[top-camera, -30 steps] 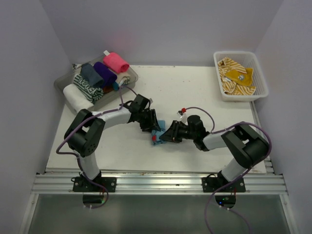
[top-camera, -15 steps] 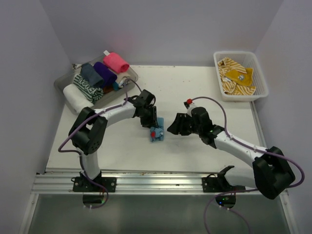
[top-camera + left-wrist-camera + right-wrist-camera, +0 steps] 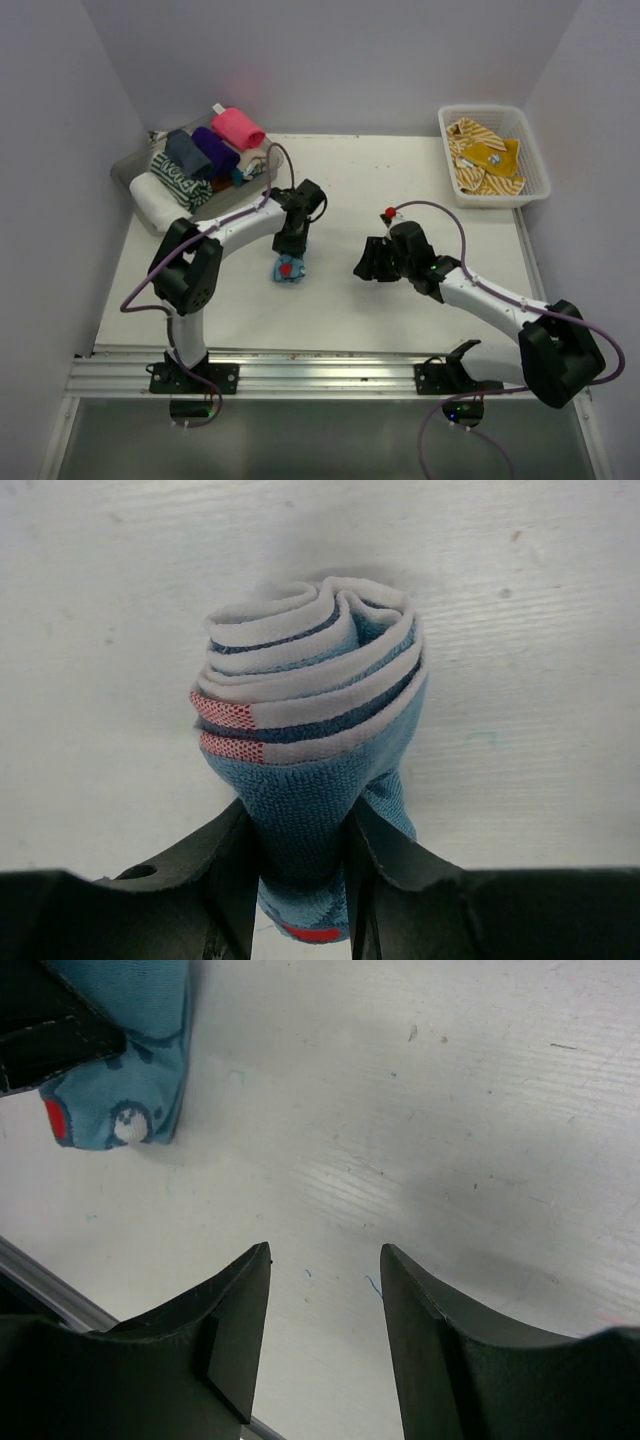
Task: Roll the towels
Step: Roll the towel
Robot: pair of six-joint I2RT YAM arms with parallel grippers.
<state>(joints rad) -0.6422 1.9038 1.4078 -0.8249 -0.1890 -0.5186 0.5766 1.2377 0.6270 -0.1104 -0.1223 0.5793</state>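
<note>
The left gripper (image 3: 290, 256) is clenched on a rolled blue towel (image 3: 288, 270) over the table (image 3: 340, 175), a little left of its middle and nearer than the tray. In the left wrist view the roll shows end on: blue and white layers wound in a tight spiral, with two red patches at the left edge. The two black fingers (image 3: 225, 865) pinch its lower part from either side. Whether the roll rests on the table or hangs just above it cannot be told. The right gripper (image 3: 368, 262) is to the right of the blue towel, apart from it, and is released. In its wrist view its fingers (image 3: 230, 1330) stand apart with only bare table between them. The blue towel lies in the top left corner of that view, with a left finger across it. At the back left a clear tray (image 3: 268, 160) holds rolled towels side by side: a pink towel (image 3: 238, 127) at the far end, then a purple towel (image 3: 215, 150), a grey towel (image 3: 185, 153) and a green-and-white striped towel (image 3: 175, 180). A white towel (image 3: 150, 200) lies at the tray's near left end; whether it is inside cannot be told. At the back right a white basket (image 3: 500, 200) holds yellow towels (image 3: 485, 160) with white stripes, unrolled and crumpled.
</note>
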